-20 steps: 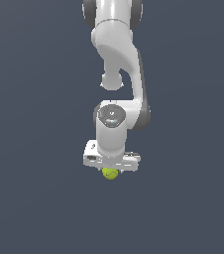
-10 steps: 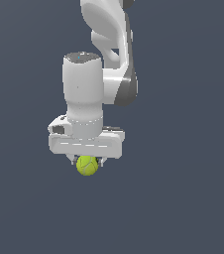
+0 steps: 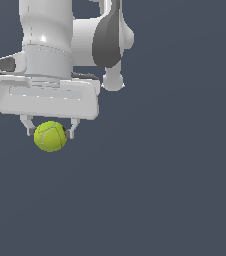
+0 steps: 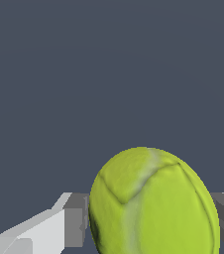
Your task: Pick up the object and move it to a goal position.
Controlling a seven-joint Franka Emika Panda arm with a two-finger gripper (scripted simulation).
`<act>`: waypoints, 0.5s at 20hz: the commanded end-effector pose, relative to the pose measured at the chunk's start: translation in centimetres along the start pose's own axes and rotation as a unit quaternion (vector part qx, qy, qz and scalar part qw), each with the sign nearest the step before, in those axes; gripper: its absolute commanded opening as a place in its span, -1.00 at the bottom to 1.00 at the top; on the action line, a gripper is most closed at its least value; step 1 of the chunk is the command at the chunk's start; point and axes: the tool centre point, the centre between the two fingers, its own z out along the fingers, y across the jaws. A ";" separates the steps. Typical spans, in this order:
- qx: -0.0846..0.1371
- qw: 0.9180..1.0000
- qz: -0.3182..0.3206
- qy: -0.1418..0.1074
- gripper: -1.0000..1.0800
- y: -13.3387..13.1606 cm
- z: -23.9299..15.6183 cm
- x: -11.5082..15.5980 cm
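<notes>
1. The gripper [image 3: 50, 131] points downward beneath the white arm [image 3: 47, 40], toward the exterior view's upper left.
2. Its two short fingers [image 3: 72, 128] are pinched on the tennis ball [image 3: 50, 136], one on each side, and the ball sits between them at their tips.
3. The ball hangs just under the wide white gripper body [image 3: 47, 97], touching only the fingers; it is narrower than that body.
4. In the wrist view the tennis ball [image 4: 153, 203] fills the space between the grey finger pads [image 4: 75, 221], with a pale curved seam running across its yellow-green surface.
5. Around the ball and gripper, both views show only a flat, dark blue-grey background [image 3: 175, 175]; no other thing is visible near the ball or below it.
6. Nothing visible stands beside or under the gripper; whether any surface lies below cannot be told.
</notes>
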 end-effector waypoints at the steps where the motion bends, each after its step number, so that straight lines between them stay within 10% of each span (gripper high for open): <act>1: -0.001 1.000 -0.005 0.029 -1.00 1.3 -2.5 1.3; 10: 0.001 0.996 -0.013 0.087 -1.00 4.0 -7.8 3.5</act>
